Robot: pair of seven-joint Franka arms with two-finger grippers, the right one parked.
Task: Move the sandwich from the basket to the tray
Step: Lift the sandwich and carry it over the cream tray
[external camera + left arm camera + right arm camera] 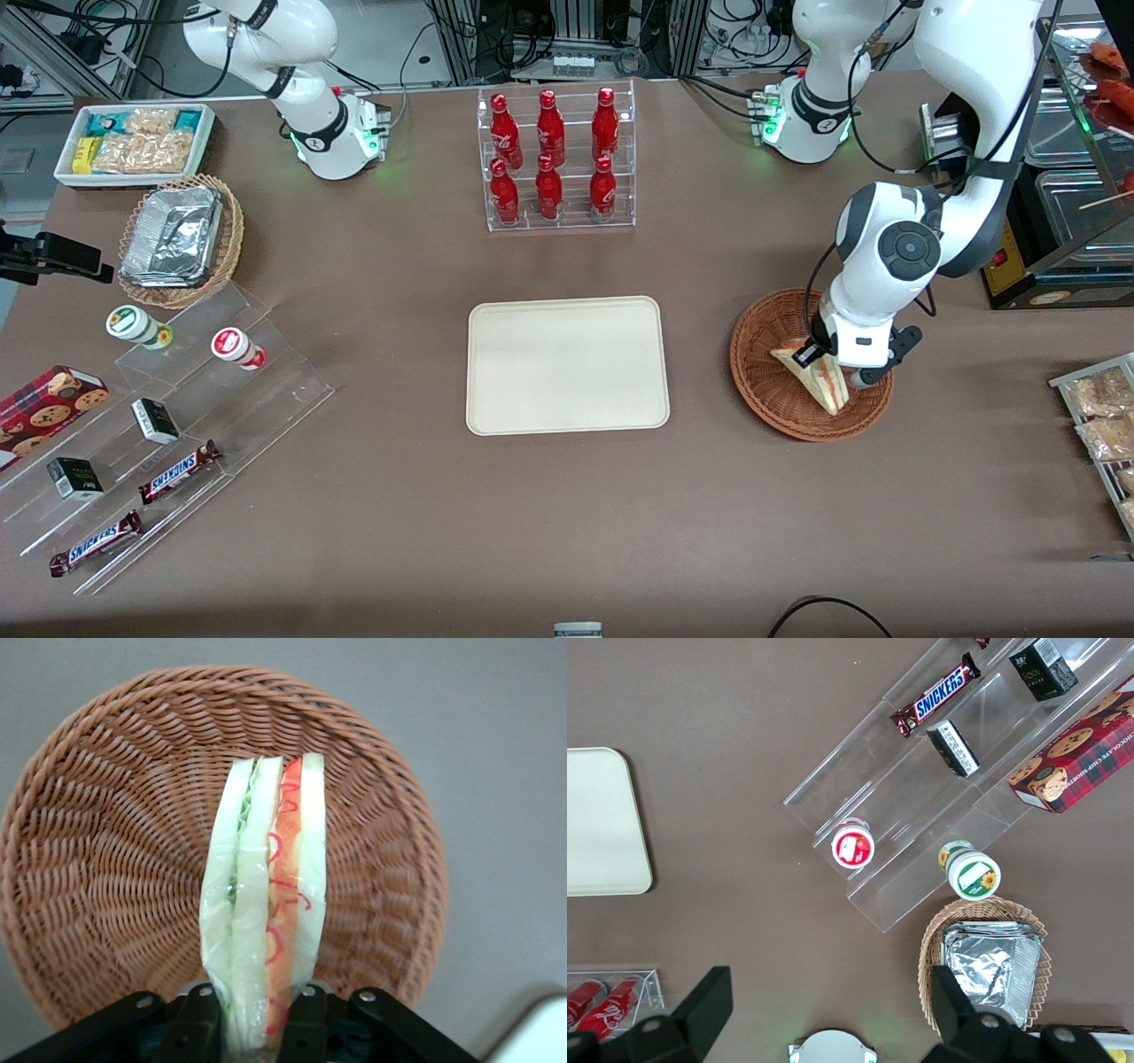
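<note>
The sandwich (pixel 266 895), a wrapped wedge of pale bread with green and red-orange layers, is pinched at one end between my black fingers (pixel 199 1028). My left gripper (pixel 257 1032) is shut on it. From the front the gripper (pixel 831 361) hangs over the round reddish-brown wicker basket (pixel 753 354), and the sandwich (pixel 819 379) points down into the bowl. The basket's weave (pixel 106 859) spreads out below the wedge; I cannot tell whether the tip touches it. The cream tray (pixel 567 365) lies flat mid-table, beside the basket toward the parked arm's end.
A clear rack of red bottles (pixel 556 159) stands farther from the front camera than the tray. A tan foil-filled basket (pixel 177 239), a white snack bin (pixel 133 142) and acrylic steps with candy bars (pixel 168 416) sit toward the parked arm's end. Packaged snacks (pixel 1099 408) lie near the working arm's table edge.
</note>
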